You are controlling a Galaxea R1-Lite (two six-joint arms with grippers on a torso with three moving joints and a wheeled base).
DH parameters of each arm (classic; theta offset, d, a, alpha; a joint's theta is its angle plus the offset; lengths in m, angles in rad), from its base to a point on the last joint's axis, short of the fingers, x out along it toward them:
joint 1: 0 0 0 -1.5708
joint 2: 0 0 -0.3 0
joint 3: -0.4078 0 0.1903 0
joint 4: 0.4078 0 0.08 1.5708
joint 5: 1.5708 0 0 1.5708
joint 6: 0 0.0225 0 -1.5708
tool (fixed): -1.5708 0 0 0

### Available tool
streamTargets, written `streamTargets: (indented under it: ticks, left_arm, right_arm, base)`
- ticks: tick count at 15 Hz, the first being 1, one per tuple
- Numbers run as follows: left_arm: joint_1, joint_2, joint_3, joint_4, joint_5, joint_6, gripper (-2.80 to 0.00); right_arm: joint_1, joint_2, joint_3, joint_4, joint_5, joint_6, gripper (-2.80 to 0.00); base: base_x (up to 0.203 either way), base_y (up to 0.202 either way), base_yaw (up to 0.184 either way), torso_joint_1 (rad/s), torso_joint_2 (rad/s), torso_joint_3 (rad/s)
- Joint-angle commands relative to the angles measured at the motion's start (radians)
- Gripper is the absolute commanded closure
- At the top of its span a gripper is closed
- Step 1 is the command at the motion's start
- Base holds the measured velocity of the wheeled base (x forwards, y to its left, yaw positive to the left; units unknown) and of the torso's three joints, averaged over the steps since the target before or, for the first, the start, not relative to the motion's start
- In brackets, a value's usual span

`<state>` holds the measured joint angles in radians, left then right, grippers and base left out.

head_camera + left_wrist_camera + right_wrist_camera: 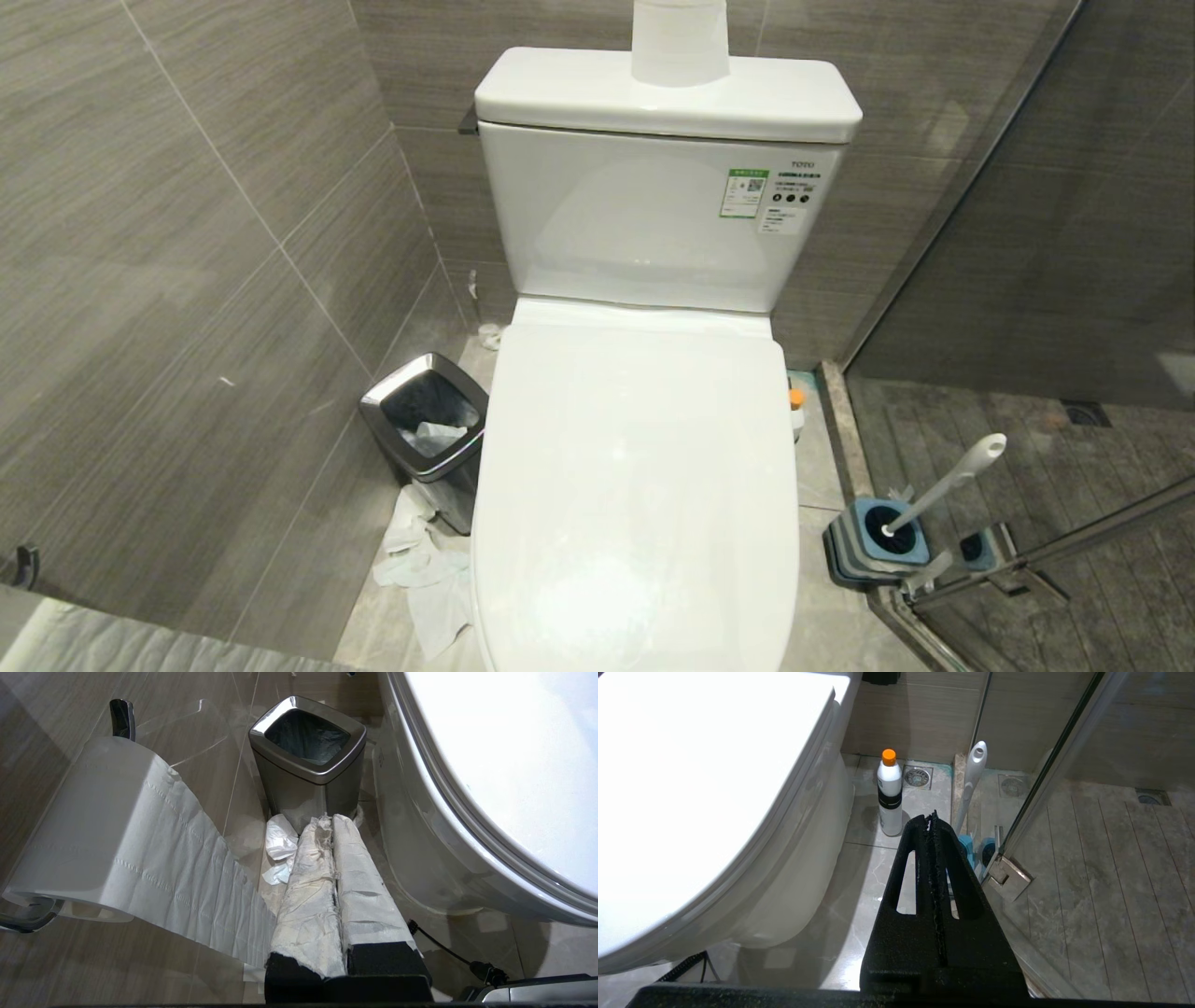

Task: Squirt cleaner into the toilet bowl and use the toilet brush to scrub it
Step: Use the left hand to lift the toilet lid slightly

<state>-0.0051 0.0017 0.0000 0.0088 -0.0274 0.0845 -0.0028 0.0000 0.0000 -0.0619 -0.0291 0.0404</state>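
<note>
The white toilet (635,485) fills the middle of the head view with its lid down, so the toilet bowl is hidden. The cleaner (890,794), a white bottle with an orange cap (796,399), stands on the floor to the toilet's right. The toilet brush (945,485) leans in its blue and grey holder (873,541) by the glass door. My right gripper (931,817) is shut and empty, low beside the toilet, short of the bottle and brush. My left gripper (330,820), its fingers wrapped in white paper, is shut near the bin. Neither arm shows in the head view.
A steel-rimmed waste bin (428,429) stands left of the toilet with crumpled paper (425,569) on the floor. A paper roll (98,826) hangs on the left wall. A glass shower door (1045,779) with a hinge (1008,873) closes off the right. Another paper roll (680,42) sits on the cistern.
</note>
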Motion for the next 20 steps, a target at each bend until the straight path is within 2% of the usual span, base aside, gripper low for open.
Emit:
streamTargets:
  ticks: [1, 9, 12, 14, 16, 20]
  left_arm:
    - [0.001, 0.0, 0.0, 0.0, 0.0, 0.0, 0.0]
    - [0.001, 0.0, 0.0, 0.001, 0.0, 0.007, 0.0]
    - [0.001, 0.0, -0.05, 0.008, -0.035, 0.028, 0.0]
    - [0.001, 0.01, -0.121, 0.033, -0.05, 0.031, 0.0]
    - [0.001, 0.062, -0.241, 0.079, -0.059, 0.031, 0.0]
    - [-0.002, 0.307, -0.482, 0.102, -0.067, 0.031, 0.0]
  right_arm:
    - [0.0, 0.002, 0.025, -0.001, 0.0, 0.001, 0.0]
    - [0.0, 0.002, 0.025, -0.001, 0.0, 0.001, 0.0]
    - [0.0, 0.002, 0.025, -0.001, 0.0, 0.001, 0.0]
    - [0.0, 0.002, 0.025, -0.001, 0.0, 0.0, 0.0]
    - [0.0, 0.0, 0.025, 0.0, 0.0, 0.001, 0.0]
    - [0.0, 0.001, 0.025, -0.001, 0.0, 0.001, 0.0]
  base:
    - [0.0, 0.0, 0.0, 0.0, 0.0, 0.0]
    - [0.0, 0.0, 0.0, 0.0, 0.0, 0.0]
    - [0.0, 0.0, 0.0, 0.0, 0.0, 0.0]
    - [0.0, 0.0, 0.0, 0.0, 0.0, 0.0]
    - [0.0, 0.0, 0.0, 0.0, 0.0, 0.0]
    - [0.0, 0.0, 0.0, 0.0, 0.0, 0.0]
